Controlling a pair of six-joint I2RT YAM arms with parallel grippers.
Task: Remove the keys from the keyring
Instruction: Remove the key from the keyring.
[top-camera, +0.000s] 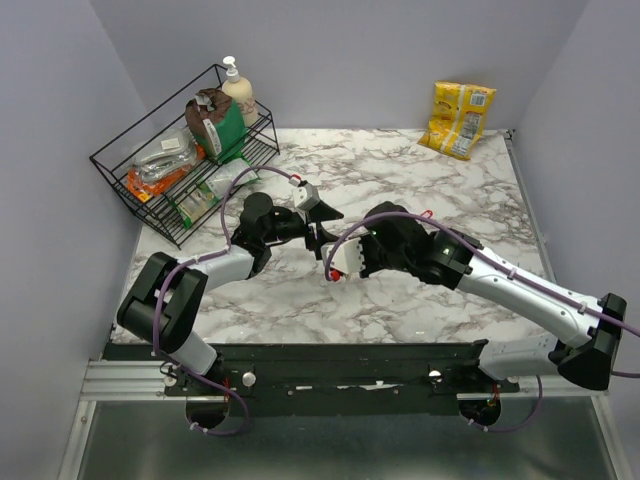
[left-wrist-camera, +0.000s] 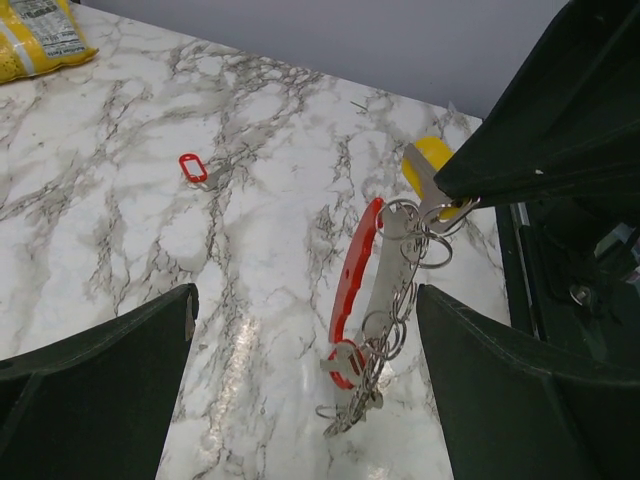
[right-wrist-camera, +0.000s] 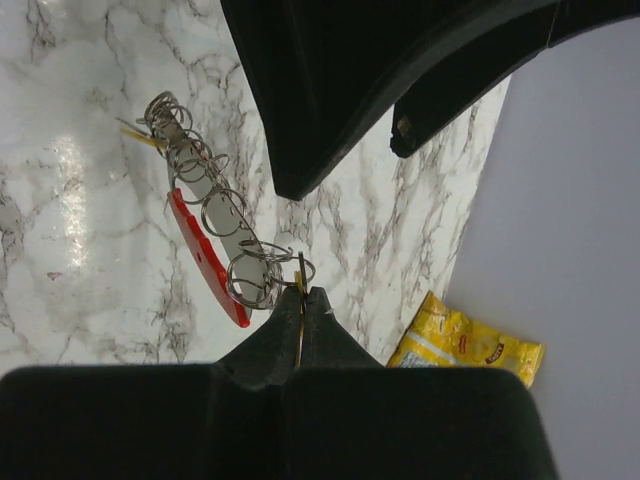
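Note:
The keyring hangs in the air as a red curved strap (left-wrist-camera: 352, 280) (right-wrist-camera: 205, 258) with a chain of thin metal rings (left-wrist-camera: 400, 300) (right-wrist-camera: 210, 190). My right gripper (right-wrist-camera: 303, 292) is shut on a yellow-headed key (left-wrist-camera: 430, 160) at the top of the bunch, and its dark fingers (left-wrist-camera: 540, 130) enter the left wrist view from the upper right. Small silvery keys and a red piece (left-wrist-camera: 350, 365) dangle at the bottom. My left gripper (left-wrist-camera: 305, 300) stands wide open, with the hanging bunch between its fingers and nearer the right one, not touching. A red-headed key (left-wrist-camera: 192, 167) lies alone on the marble.
A black wire rack (top-camera: 185, 150) with packets and a soap bottle (top-camera: 238, 88) stands at the back left. A yellow snack bag (top-camera: 458, 118) (right-wrist-camera: 465, 345) lies at the back right. The two arms meet over the middle of the marble table (top-camera: 420, 180).

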